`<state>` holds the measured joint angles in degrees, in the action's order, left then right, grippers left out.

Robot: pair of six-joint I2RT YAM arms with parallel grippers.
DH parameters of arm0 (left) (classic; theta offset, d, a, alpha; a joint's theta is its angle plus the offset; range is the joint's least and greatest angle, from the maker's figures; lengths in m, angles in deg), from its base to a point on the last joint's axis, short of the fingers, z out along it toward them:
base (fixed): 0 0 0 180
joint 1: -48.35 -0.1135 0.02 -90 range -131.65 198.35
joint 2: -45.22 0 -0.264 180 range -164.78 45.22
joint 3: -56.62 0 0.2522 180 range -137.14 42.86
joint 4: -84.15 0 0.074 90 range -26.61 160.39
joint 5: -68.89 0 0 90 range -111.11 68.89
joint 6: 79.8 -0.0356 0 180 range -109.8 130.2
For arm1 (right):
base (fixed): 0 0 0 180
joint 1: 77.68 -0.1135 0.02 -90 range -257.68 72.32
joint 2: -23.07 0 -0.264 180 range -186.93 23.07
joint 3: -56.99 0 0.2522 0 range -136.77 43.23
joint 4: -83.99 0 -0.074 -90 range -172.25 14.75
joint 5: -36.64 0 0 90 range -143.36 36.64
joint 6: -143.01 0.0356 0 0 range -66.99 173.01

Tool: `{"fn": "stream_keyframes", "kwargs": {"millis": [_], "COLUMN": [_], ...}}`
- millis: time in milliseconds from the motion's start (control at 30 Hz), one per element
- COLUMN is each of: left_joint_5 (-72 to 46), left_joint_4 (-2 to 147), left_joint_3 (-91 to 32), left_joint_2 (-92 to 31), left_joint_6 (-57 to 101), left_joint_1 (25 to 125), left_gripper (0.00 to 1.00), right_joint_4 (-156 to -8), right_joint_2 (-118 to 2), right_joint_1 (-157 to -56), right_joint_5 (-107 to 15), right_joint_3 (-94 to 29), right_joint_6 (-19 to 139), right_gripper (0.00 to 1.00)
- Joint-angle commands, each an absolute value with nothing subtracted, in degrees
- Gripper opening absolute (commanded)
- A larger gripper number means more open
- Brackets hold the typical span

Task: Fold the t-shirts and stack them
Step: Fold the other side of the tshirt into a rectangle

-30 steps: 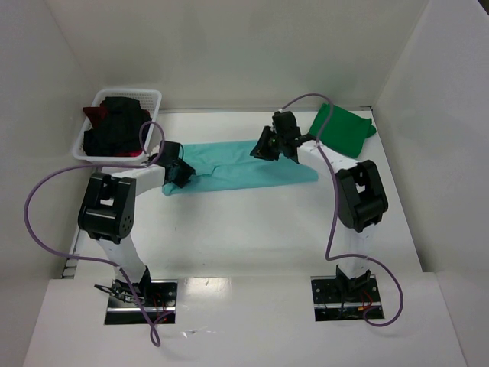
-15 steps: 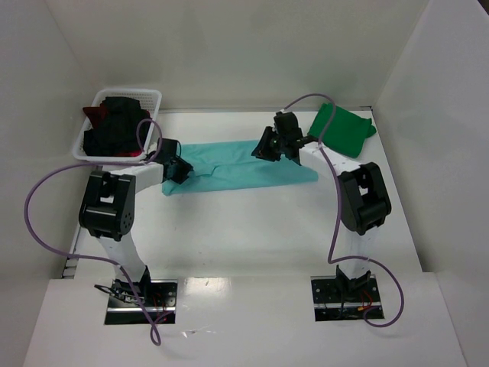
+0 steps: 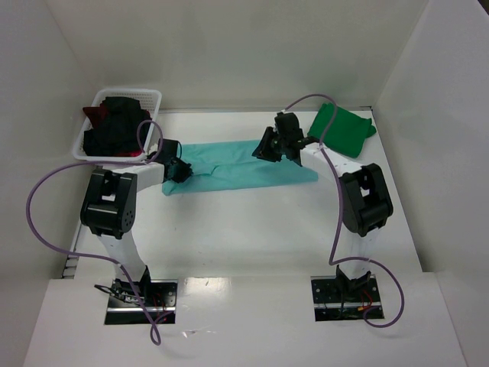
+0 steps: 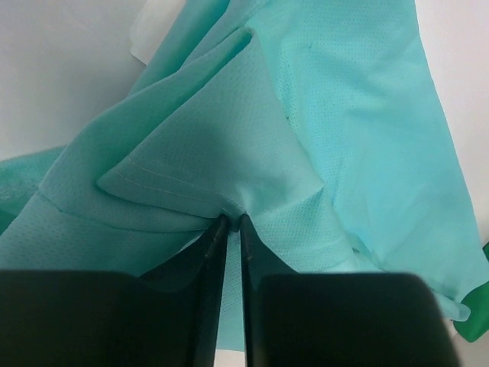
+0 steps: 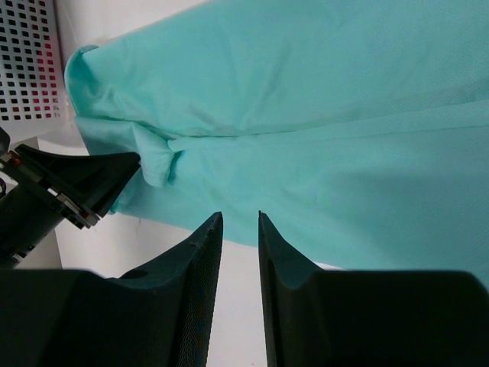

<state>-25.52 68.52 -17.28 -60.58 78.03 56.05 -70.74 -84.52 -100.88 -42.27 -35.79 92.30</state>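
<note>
Pinching a teal t-shirt fold with my left tool, I had the right tool narrowly parted, empty, above it.

No txt, labels, brands or nos. readable in any view

So both arms are stretched forward and angled inward, left hand pinched tight on a fold of the teal t-shirt, right hand hanging with fingers slightly apart.
</note>
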Motion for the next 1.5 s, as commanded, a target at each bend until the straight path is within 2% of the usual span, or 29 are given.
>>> {"fn": "stream_keyframes", "kwargs": {"millis": [0, 233, 567, 1200, 1233, 1333, 1400, 1467], "left_joint_5": [-26.56, -27.7, -28.76, -25.16, -25.16, -24.63, -23.4, -23.4], "left_joint_4": [70.21, 70.21, 70.21, 70.74, 70.74, 70.13, 70.12, 70.74], "left_joint_3": [-18.75, -19.37, -22.62, -37.64, -38.34, -41.16, -41.69, -42.92], "left_joint_2": [-61.21, -61.21, -62.88, -71.14, -72.01, -73.77, -74.57, -75.09], "left_joint_6": [78.49, 78.49, 78.49, 75.24, 75.24, 74.62, 74.62, 74.1], "left_joint_1": [55.91, 55.91, 55.39, 53.71, 53.19, 53.18, 52.66, 52.66], "left_gripper": [0.17, 0.0, 0.0, 0.0, 0.01, 0.18, 0.38, 0.51], "right_joint_4": [-72.85, -72.85, -73.38, -74.42, -74.43, -74.43, -74.43, -74.43], "right_joint_2": [-80.91, -80.38, -79.24, -77.04, -77.04, -76.51, -76.51, -75.9], "right_joint_1": [-100.62, -100.09, -98.33, -96.22, -96.22, -96.22, -96.22, -96.22], "right_joint_5": [-43.61, -43.61, -43.61, -45.89, -45.89, -46.5, -46.51, -47.03], "right_joint_3": [-34.73, -34.2, -33.06, -30.86, -30.86, -30.33, -30.33, -29.72], "right_joint_6": [91.68, 91.68, 91.68, 92.74, 92.74, 93.26, 93.79, 93.79], "right_gripper": [0.31, 0.31, 0.31, 0.34, 0.34, 0.35, 0.35, 0.35]}}
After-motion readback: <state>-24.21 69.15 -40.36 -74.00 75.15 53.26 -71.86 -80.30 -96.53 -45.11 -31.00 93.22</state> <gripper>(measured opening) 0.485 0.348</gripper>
